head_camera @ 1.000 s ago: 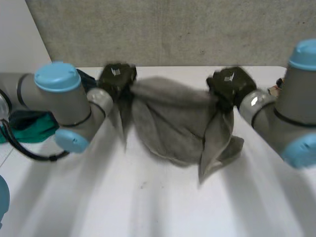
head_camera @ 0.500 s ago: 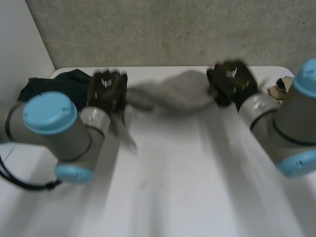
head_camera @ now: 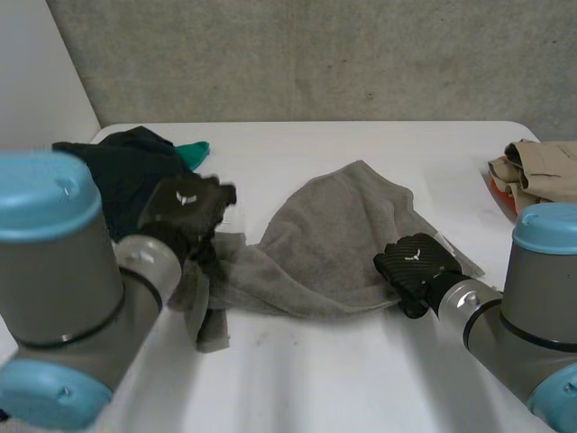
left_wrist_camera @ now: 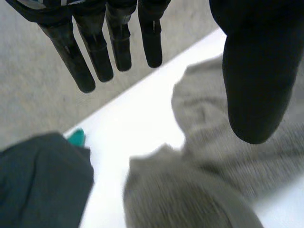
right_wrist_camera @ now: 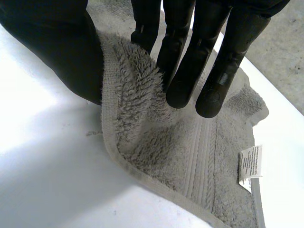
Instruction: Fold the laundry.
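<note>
- Towel (head_camera: 334, 244): grey, lies crumpled mid-table (head_camera: 361, 379). One peak points to the far side. Its L end is bunched into a narrow tail that trails toward you.
- Room near side of towel: bare tabletop across the full width, so that's your widest open space.
- Room far side of towel: a bare strip runs up to the table's back edge.
- L of towel: dark clothes (head_camera: 117, 171) in a heap, w/ a teal cloth (head_camera: 192, 152) poking out on the towel-facing side. The heap is near the towel's L end. Can't tell from head view if they touch.
- R of towel: beige clothes (head_camera: 541, 167), well apart from it, w/ bare table between.
- Left hand (head_camera: 185, 212): sits over the towel's bunched L end. In its wrist view the fingers (left_wrist_camera: 95, 57) are straight and the thumb (left_wrist_camera: 254, 85) stands well off from them. The gap is wide w/ nothing in it. The towel lies below the palm, let go.
- Right hand (head_camera: 415, 264): sits at the towel's near R edge. In its wrist view the hem stands up in a ridge between thumb (right_wrist_camera: 61, 52) and fingers (right_wrist_camera: 183, 61). Fingers are straight, tips on the pile, thumb against the hem's other side, so it's pinching the towel edge.
- Label (right_wrist_camera: 250, 164): white, on the towel by the hem, just past the right fingertips.
</note>
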